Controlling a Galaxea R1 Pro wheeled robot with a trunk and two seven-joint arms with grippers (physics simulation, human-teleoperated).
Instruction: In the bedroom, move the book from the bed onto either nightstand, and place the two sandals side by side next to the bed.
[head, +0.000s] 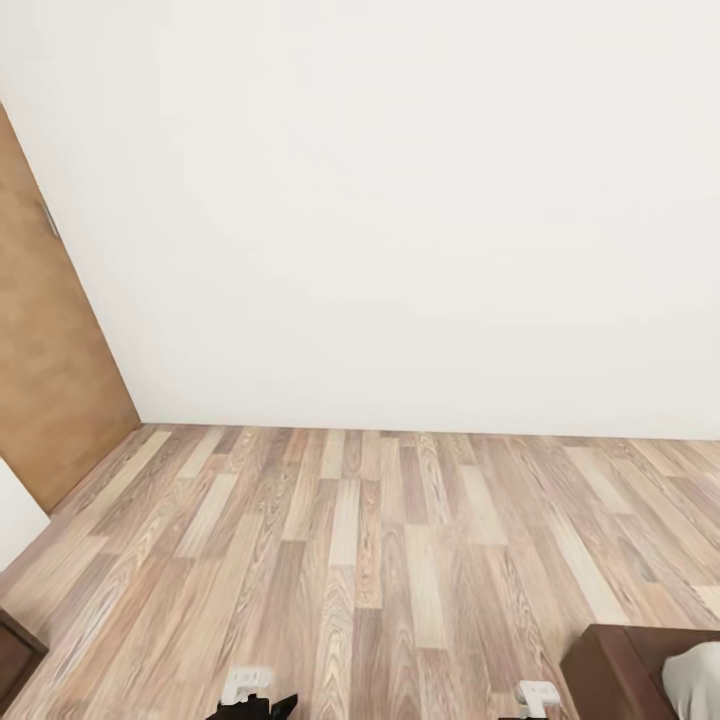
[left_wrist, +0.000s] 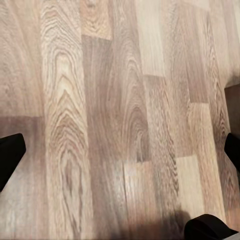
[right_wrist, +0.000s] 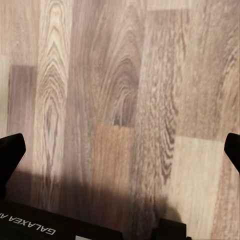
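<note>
Both claws, left (left_wrist: 120, 150) and right (right_wrist: 120, 150), spread wide over wood floor (head: 380, 560).

a plain white wall (head: 400, 200) takes up the head view from 9 o'clock over 12 to 3, meeting the floor in a straight seam just below the middle. the light-brown wood-plank floor (head: 360, 560) spreads across the lower part, its boards mixed pale and darker, with strong grain. at 9 o'clock a tan wooden door (head: 50, 380) leans into view, a small grey metal fitting (head: 49, 220) on its edge. at 8 o'clock the corner of a dark brown wooden piece (head: 15, 650) rests on the floor; what it is cannot be told. both wrist views show the same planks (left_wrist: 110, 100) (right_wrist: 115, 100) close up, with a shadow (right_wrist: 100, 195) in the right one.
</note>
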